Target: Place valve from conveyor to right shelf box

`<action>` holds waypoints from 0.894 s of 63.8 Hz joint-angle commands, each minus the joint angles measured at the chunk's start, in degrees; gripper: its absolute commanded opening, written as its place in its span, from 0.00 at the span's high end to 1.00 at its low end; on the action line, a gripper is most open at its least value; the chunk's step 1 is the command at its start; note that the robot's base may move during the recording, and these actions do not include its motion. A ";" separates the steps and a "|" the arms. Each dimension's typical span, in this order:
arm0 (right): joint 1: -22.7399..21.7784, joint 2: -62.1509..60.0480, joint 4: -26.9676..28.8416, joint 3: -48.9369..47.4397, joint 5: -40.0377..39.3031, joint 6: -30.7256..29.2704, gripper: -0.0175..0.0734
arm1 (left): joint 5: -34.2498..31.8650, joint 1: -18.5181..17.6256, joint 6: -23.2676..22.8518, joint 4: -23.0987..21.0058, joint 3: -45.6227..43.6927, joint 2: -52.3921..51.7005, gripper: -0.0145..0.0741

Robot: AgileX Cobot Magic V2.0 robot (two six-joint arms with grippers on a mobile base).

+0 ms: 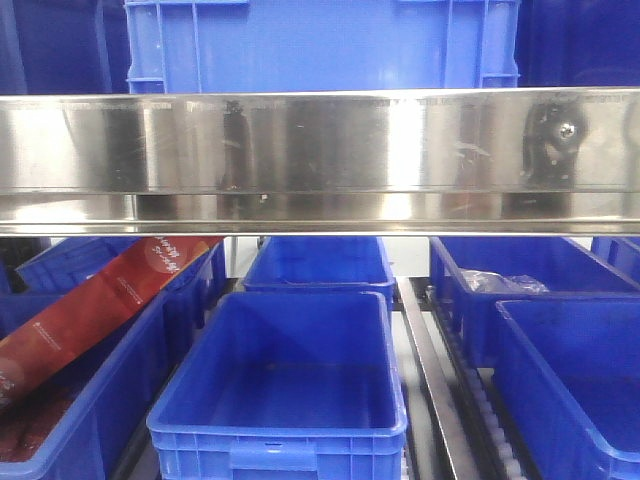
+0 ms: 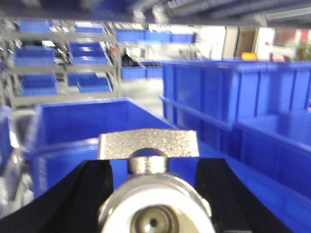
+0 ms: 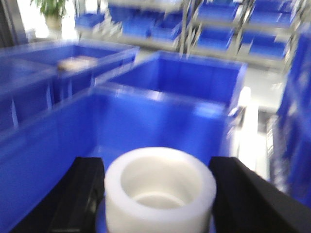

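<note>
Already the left gripper [image 2: 154, 194] pinches the metal valve [image 2: 150, 194] between its black fingers [image 2: 87, 199] at the bottom centre of the left wrist view, with blue bins [image 2: 82, 126] behind. The right gripper [image 3: 160, 194] is clamped on a white plastic fitting [image 3: 160, 191]. Risk: the valve is round and smooth, so it may twist or slip before it reaches the right shelf box or clip the steel shelf rail [image 1: 320, 160].

A broad polished steel shelf beam [image 1: 320, 160] bars the upper view from 9 to 3 o'clock. Below it, the open blue plastic box [image 1: 290, 385] at 6 o'clock offers free room. A tilted red cardboard carton [image 1: 95, 300] fills the blue bin [image 1: 85, 420] at 8 o'clock.
</note>
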 commanded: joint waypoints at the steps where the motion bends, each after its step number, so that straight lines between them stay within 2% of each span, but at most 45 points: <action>1: 0.35 1.02 0.48 -1.06 -7.95 -0.15 0.99 | -3.55 -0.39 -0.19 -1.39 -2.68 2.17 0.96; 13: 0.47 3.57 2.03 -1.06 -10.09 -0.15 0.99 | -3.65 -0.39 -0.19 -1.79 -4.82 6.53 0.96; 17: 0.47 4.22 3.62 -1.06 -9.70 -0.15 0.97 | -3.23 -0.39 -0.19 -1.92 -4.82 7.43 0.90; 19: 0.47 4.64 3.87 -1.06 -9.24 -0.15 0.93 | -2.44 -0.39 -0.19 -2.16 -4.82 7.88 0.85; 23: 0.47 5.11 3.98 -1.06 -7.89 -0.15 0.78 | -0.93 -0.39 -0.19 -2.68 -4.82 8.36 0.72; 31: 0.47 5.47 4.12 -1.06 -5.98 -0.15 0.36 | 1.14 -0.39 -0.19 -2.95 -4.82 8.87 0.36; 36: 0.47 5.26 4.12 -1.06 -5.43 -0.15 0.20 | 1.41 -0.39 -0.19 -3.10 -4.82 8.87 0.13; 37: 0.47 5.28 4.12 -1.06 -5.27 -0.15 0.17 | 1.41 -0.39 -0.37 -3.23 -4.82 8.87 0.13; 44: 0.47 4.87 4.12 -1.06 -4.12 -0.15 0.18 | 3.50 -0.39 -0.37 -3.43 -4.82 8.60 0.22; 57: 0.47 1.91 4.12 -1.11 -0.67 -0.15 0.20 | 9.78 -0.26 -0.37 -4.16 -4.82 4.99 0.22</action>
